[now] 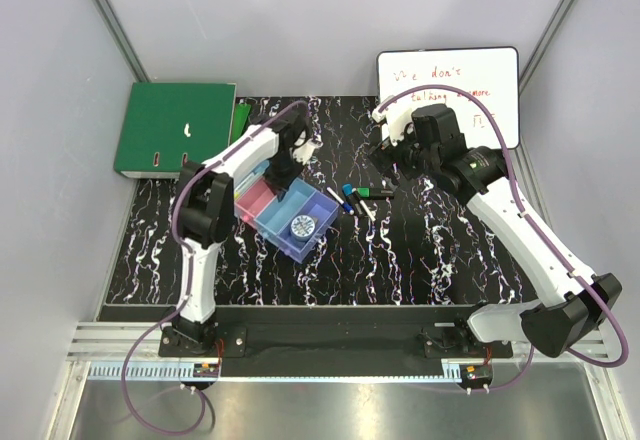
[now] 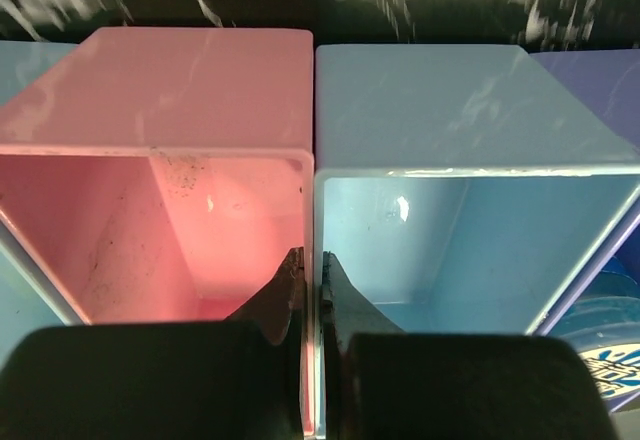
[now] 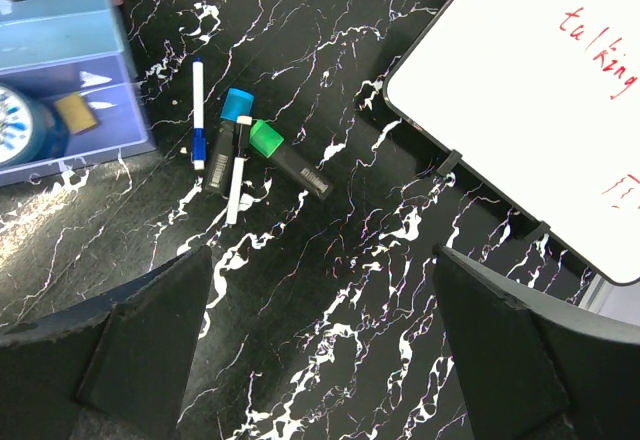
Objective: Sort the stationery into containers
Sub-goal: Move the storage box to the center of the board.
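L hand [image 2: 310, 275]: closed, pinching bin row [image 1: 283, 210] at the wall shared by pink bin [image 2: 200, 90] & lt-blue bin [image 2: 450, 100]; one finger inside each.
R hand [image 3: 322, 270]: wide open, holds nothing, up above the surface [image 3: 380, 350], over the loose pens.
Bin row: 4 joined bins, centre-left in top view, set diagonally.
Tin [image 1: 303, 226]: lies in purple-blue bin [image 1: 325, 208], lower-right end of row.
Loose pens: on surface just right of row in top view. In R wrist view, upper left: blue/white pen [image 3: 197, 100], beside it blue-cap marker [image 3: 235, 110], white pen [image 3: 236, 175], green-cap marker [image 3: 290, 157], these 3 bunched, touching.
Whiteboard [image 1: 450, 90]: upper right, red writing.
Binder [image 1: 170, 125]: green, upper left.
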Motion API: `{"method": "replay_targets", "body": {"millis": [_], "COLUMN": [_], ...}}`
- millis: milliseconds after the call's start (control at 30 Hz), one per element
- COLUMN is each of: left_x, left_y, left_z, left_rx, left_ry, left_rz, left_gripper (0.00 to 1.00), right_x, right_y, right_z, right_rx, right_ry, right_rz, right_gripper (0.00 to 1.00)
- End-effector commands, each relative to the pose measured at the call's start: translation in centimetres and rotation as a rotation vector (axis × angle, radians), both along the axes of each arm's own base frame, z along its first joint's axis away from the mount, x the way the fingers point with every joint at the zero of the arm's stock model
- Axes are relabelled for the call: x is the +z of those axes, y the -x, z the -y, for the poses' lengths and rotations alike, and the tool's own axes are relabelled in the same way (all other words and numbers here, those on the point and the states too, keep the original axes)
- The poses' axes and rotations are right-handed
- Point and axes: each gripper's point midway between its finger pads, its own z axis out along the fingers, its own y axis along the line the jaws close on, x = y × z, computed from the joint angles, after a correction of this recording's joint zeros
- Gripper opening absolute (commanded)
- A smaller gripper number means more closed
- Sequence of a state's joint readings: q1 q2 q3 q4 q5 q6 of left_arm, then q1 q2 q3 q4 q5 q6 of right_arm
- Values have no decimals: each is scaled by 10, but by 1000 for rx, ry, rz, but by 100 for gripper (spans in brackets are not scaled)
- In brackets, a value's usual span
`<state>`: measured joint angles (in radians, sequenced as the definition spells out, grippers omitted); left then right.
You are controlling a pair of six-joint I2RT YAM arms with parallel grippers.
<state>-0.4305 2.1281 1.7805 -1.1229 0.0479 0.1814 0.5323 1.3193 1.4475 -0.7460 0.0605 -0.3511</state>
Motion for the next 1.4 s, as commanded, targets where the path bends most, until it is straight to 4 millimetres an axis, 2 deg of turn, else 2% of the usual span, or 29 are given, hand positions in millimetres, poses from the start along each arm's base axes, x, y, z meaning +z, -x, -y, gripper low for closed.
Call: {"method": "replay_targets", "body": {"millis": [0, 33, 67, 233, 433, 600, 700, 1033, 1200, 1367], "left_x": [-10, -5, -11, -9, -18, -14, -13, -32, -31, -30], "left_y": [-50, -59, -63, -89, -108, -131, -140, -162, -165, -154], "left_z": [21, 23, 24, 25, 21, 5, 0, -6, 5, 38], "left_rx": [29, 37, 42, 48, 68, 115, 146, 211, 269, 319], "left_ry": [49, 57, 53, 44, 40, 7, 4, -60, -2, 176], "left_rz": [109, 132, 127, 180, 194, 247, 267, 309, 305, 224], "left_gripper": [0, 0, 0, 0, 0, 0, 0, 0, 0, 0], "right_x": [28, 28, 28, 26, 23, 25, 23, 15, 17, 20], "right_y": [0, 1, 0, -1, -2, -4, -4, -3, -4, -4], "right_z": [-6, -7, -7, -6, -7, -8, -8, -7, -7, -5], "right_rx": [10, 12, 10, 7, 8, 6, 6, 3, 0, -11], "right_ry": [-58, -57, -54, -51, -46, -46, -46, -34, -36, -40], "right_rz": [64, 65, 64, 59, 54, 57, 53, 37, 41, 43], "right_gripper": [99, 99, 99, 99, 99, 99, 99, 99, 99, 99]}}
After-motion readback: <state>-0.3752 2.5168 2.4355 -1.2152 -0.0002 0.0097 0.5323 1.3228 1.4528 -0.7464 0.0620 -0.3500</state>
